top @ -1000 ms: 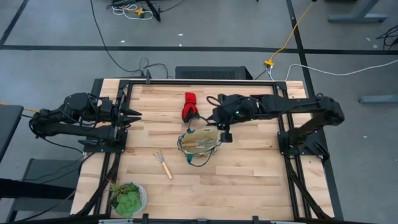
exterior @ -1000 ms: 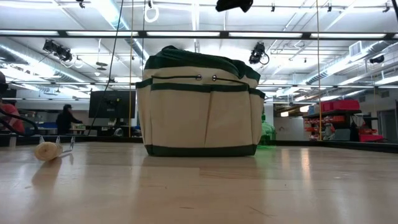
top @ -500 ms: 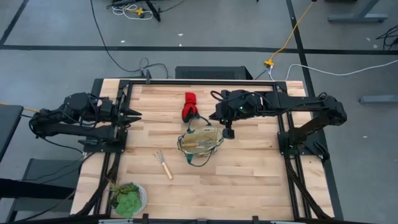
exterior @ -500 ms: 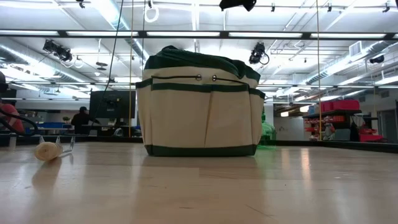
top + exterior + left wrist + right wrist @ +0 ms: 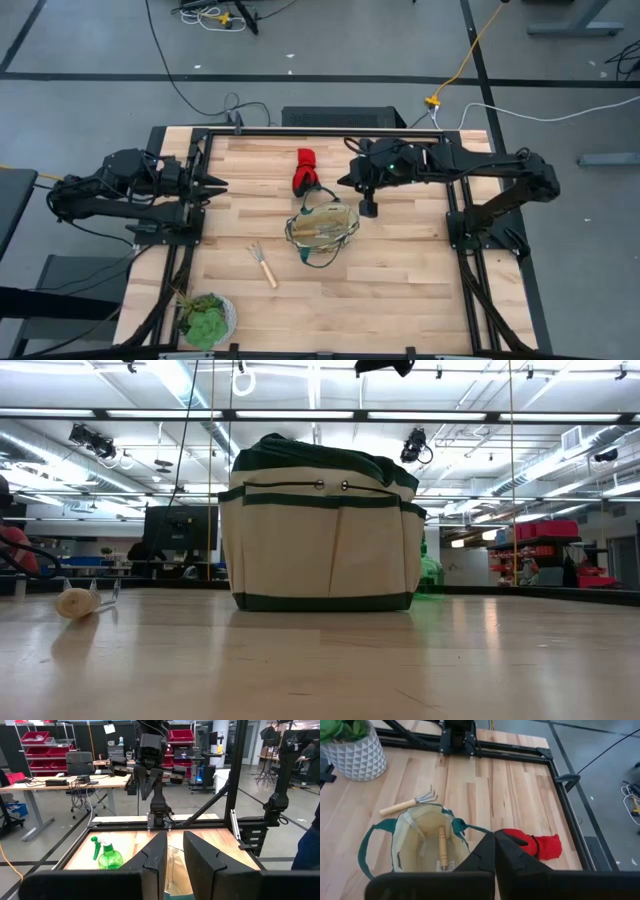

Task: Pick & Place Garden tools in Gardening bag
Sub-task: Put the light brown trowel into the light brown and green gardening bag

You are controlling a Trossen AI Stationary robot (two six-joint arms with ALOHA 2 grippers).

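The tan gardening bag (image 5: 321, 231) with its green rim stands upright on its base mid-table and also shows in the low view (image 5: 320, 530). One rake (image 5: 441, 846) lies inside it. The other rake (image 5: 263, 265) lies flat on the table nearer the front. The red-and-black gloves (image 5: 304, 170) lie beyond the bag. The green spray bottle (image 5: 107, 855) stands upright; my right arm hides it in the high view. My right gripper (image 5: 368, 208) hangs shut and empty, slanting down to the left, above the bag's far right side. My left gripper (image 5: 218, 185) waits at the left edge, slightly open, empty.
A white pot with a green plant (image 5: 205, 318) stands at the near left corner. A dark metal frame (image 5: 320, 131) runs round the table. Bare wood lies right of the bag and along the near edge.
My right gripper has risen a little and gone toward the table's far right, away from the bag's mouth, still slanting down to the left. The bag and the tools have stayed where they were.
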